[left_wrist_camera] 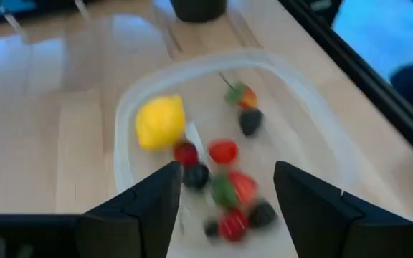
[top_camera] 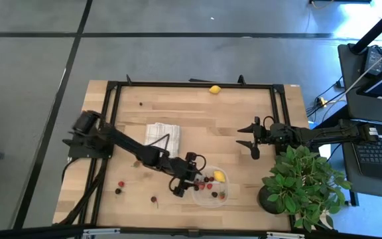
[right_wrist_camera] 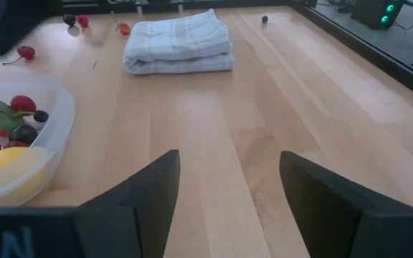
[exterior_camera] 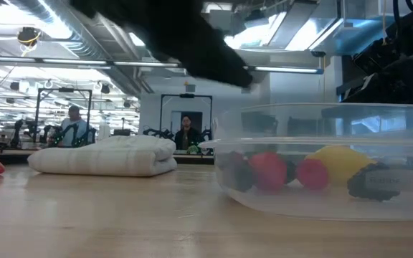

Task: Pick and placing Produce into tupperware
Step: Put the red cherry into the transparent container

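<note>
The clear tupperware [top_camera: 212, 187] stands near the table's front edge and holds a yellow lemon [left_wrist_camera: 160, 122] and several red and dark berries [left_wrist_camera: 224, 190]. My left gripper [left_wrist_camera: 224, 208] hovers open just above its left rim, with nothing between the fingers. Loose berries [top_camera: 120, 184] lie on the table left of the tupperware, with one more [top_camera: 154, 198] nearer to it. A second lemon [top_camera: 214, 89] lies at the far edge. My right gripper [right_wrist_camera: 228, 193] waits open over bare wood at the right, well clear of the produce.
A folded white-and-grey checked cloth [top_camera: 163, 136] lies mid-table, behind the left arm. A leafy potted plant [top_camera: 300, 180] stands at the front right corner, close to the tupperware. A small dark berry [top_camera: 140, 103] sits far left. A black frame [top_camera: 191, 84] rims the table.
</note>
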Motion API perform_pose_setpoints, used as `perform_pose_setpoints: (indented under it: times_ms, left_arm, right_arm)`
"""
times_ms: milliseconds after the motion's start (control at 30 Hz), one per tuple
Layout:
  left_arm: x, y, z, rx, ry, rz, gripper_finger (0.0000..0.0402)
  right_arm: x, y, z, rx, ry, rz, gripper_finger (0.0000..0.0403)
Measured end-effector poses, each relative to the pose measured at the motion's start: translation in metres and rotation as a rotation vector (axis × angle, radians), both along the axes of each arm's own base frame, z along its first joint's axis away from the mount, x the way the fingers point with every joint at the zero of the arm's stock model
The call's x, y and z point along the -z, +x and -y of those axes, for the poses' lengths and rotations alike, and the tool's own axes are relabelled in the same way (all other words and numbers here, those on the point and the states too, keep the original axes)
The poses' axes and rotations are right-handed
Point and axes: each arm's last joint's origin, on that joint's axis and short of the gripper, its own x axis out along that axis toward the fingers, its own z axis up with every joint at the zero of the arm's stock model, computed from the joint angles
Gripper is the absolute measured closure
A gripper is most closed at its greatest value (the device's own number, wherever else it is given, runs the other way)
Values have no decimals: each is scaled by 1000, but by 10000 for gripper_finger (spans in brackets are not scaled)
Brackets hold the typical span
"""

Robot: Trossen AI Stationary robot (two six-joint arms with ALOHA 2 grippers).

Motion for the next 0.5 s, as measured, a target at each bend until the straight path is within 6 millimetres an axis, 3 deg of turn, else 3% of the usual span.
perform_pose_setpoints:
  times_ms: [200,500]
  left_arm:
    - [-34,-38,14,-15,-75,-124,185]
    - [-32,-78,43,-128,-201,-374,186]
  right_arm:
    - [0,0,0,0,0,0,162]
    - [0,0,0,1,1,1,162]
